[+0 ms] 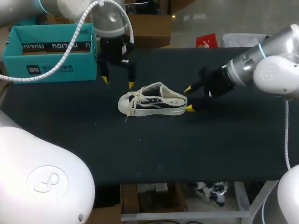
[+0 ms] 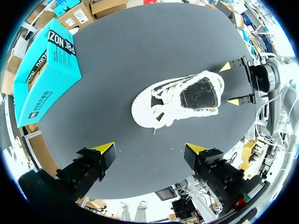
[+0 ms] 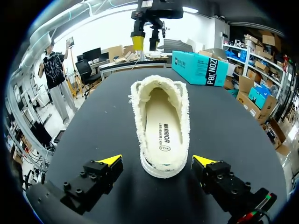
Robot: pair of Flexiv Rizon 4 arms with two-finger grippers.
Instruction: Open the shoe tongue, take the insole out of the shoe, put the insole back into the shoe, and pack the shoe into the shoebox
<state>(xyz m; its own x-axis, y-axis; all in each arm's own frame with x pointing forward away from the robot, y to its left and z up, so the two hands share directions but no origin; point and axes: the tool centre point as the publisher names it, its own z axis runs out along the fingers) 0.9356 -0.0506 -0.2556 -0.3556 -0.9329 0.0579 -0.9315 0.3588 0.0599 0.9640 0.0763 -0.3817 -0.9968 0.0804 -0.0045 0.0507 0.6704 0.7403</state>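
Your right gripper (image 1: 188, 98) stands wide open, its yellow tips either side of the heel of the sneaker (image 1: 152, 99), neither touching it. The insole (image 3: 161, 126) lies inside the sneaker, its front end hidden under the tongue. That arm reaches in low from the right. Your left gripper (image 1: 117, 82), also wide, points down from high up by the sneaker's toe, near the teal shoebox (image 1: 46, 56) at the far left of the bench (image 1: 210, 140)
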